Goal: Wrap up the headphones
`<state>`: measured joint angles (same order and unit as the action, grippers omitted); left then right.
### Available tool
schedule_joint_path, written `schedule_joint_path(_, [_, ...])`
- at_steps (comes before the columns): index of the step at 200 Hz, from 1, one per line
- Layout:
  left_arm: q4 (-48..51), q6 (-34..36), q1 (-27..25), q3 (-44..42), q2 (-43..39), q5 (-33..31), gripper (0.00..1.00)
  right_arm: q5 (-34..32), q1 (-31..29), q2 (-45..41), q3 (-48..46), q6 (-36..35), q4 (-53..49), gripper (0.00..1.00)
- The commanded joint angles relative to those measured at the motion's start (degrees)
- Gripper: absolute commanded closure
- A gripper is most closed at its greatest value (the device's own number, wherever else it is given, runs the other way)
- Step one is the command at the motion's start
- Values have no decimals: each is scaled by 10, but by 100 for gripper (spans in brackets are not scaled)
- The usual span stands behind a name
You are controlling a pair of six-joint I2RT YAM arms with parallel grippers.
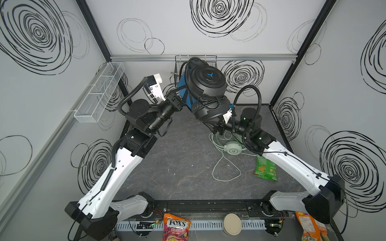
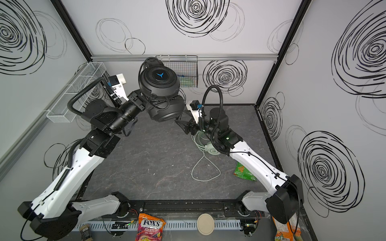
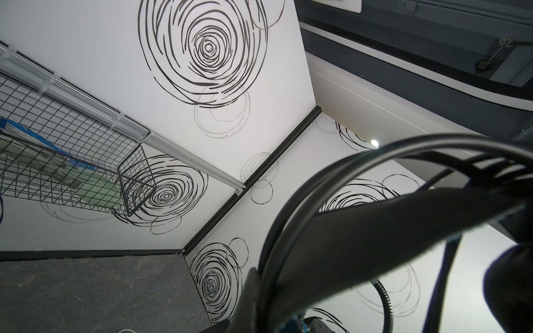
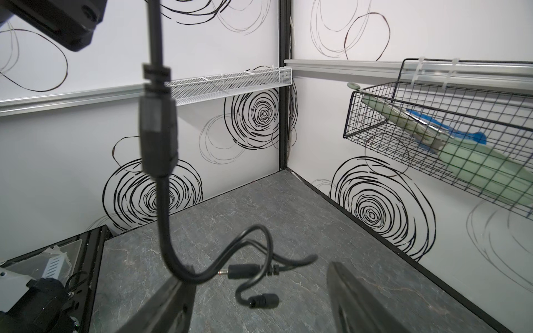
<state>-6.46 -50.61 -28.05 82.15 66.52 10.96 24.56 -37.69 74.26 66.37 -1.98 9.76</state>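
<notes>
Both busy-ish: left gripper (image 1: 181, 96) clamps the black headphones (image 1: 206, 80) aloft, right gripper (image 4: 259, 305) gapes wide beside their dangling cable (image 4: 157, 121).

The desk (image 1: 167, 167) centre and left lay open to passage. The mint-green headphones (image 1: 234, 148), their pale cable loop (image 1: 223, 180) and a green snack bag (image 1: 265, 169) cluttered the right. The black headphones (image 1: 208, 81) hung raised mid-rear, between both arms.

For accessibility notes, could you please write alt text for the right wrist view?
A black headphone cable hangs before the camera, its plugs within the open end effector above a dark table. A wire basket hangs nearby.
</notes>
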Motion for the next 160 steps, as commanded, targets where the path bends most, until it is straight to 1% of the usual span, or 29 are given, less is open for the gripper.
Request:
schedule_joint_path(1, [-79,-29,4,11,-15,10,100,11,-8,9,23,-8,17,25])
schedule_joint_path(39, [-83,-34,6,10,-14,21,100,1,-17,24,40,-24,9,25])
schedule_joint_path(59, [-83,-35,7,10,-13,23,100,3,-18,28,43,-25,9,33])
schedule_joint_path(69, [-84,-37,8,9,-14,23,100,4,-19,28,42,-24,8,40])
schedule_joint_path(79, [-86,-39,10,8,-13,24,100,4,-20,27,41,-25,6,52])
schedule_joint_path(89, [-88,-42,12,8,-13,24,100,2,-21,25,38,-26,3,67])
schedule_joint_path(96, [-90,-45,14,7,-12,23,100,0,-21,23,37,-25,0,76])
schedule_joint_path(106, [-94,-51,15,5,-11,20,100,-1,-22,21,34,-25,-4,85])
schedule_joint_path(119, [-99,-58,16,3,-8,14,100,-3,-26,19,30,-24,-7,95])
schedule_joint_path(129, [-101,-63,16,3,-6,5,100,-6,-31,18,28,-23,-12,100])
schedule_joint_path(145, [-104,-68,17,6,0,-16,100,-11,-40,12,15,-20,-19,100])
schedule_joint_path(160, [-81,-60,17,18,7,-53,100,-15,-54,2,-2,-17,-26,100])
